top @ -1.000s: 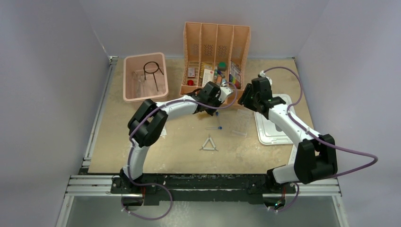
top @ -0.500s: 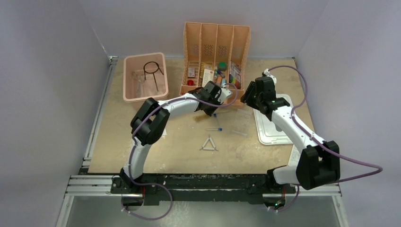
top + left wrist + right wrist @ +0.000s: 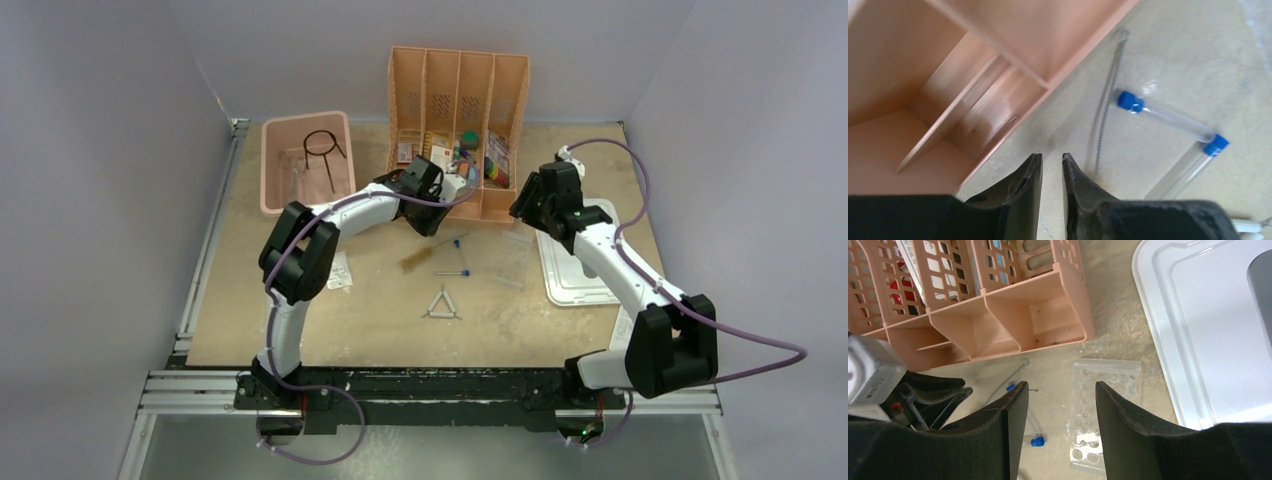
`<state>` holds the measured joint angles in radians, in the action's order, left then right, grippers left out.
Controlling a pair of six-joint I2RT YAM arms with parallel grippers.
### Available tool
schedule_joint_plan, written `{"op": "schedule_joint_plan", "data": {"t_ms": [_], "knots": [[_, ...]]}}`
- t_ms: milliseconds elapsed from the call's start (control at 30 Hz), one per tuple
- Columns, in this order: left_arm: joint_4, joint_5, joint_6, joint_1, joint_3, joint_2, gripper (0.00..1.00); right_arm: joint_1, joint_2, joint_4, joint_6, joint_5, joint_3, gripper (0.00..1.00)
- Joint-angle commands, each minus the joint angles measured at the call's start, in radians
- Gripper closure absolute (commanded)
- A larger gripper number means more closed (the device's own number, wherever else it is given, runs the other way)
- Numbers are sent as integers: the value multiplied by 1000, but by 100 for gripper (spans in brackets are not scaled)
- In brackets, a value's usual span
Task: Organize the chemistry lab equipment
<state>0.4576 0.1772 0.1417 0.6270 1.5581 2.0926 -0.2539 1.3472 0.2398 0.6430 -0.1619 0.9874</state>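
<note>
My left gripper (image 3: 437, 218) (image 3: 1051, 157) is slightly open with a small gap between its jaws and holds nothing. It hovers at the front edge of the orange divider organizer (image 3: 455, 130) (image 3: 973, 75). Just right of it lie a wire-handled brush (image 3: 415, 261) (image 3: 1105, 110) and two blue-capped tubes (image 3: 452, 272) (image 3: 1168, 117). My right gripper (image 3: 520, 208) (image 3: 1062, 387) is open and empty above the clear tube rack (image 3: 510, 260) (image 3: 1098, 415). The white triangle (image 3: 442, 305) lies nearer the front. The black ring tripod (image 3: 322, 145) is in the pink bin (image 3: 270, 190).
The white lid (image 3: 575, 270) (image 3: 1208, 330) lies flat on the right beside the rack. A clear packet (image 3: 340, 270) lies by the left arm's elbow. Colourful small items fill the organizer's rear slots. Walls close in on three sides.
My left arm has moved slightly to the left along the organizer's front, uncovering the brush on the table. My right gripper has shifted slightly.
</note>
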Motion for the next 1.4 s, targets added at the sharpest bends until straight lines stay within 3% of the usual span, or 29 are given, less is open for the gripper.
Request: {"op": "schedule_joint_plan", "data": {"t_ms": [0, 367, 767, 967, 1200, 1367], "knots": [[30, 80, 23, 39, 81, -41, 78, 5, 12, -23, -13, 5, 18, 46], [55, -69, 10, 58, 43, -18, 76, 7, 7, -22, -5, -11, 5, 45], [152, 15, 23, 57, 85, 42, 76, 13, 28, -22, -12, -13, 18, 45], [152, -27, 9, 59, 90, 54, 77, 13, 30, -22, -14, -11, 19, 45], [119, -95, -91, 59, 123, -16, 79, 14, 25, -17, -18, -14, 17, 45], [-32, -86, -276, 70, -23, -135, 77, 15, 20, -16, -18, -17, 12, 45]]}}
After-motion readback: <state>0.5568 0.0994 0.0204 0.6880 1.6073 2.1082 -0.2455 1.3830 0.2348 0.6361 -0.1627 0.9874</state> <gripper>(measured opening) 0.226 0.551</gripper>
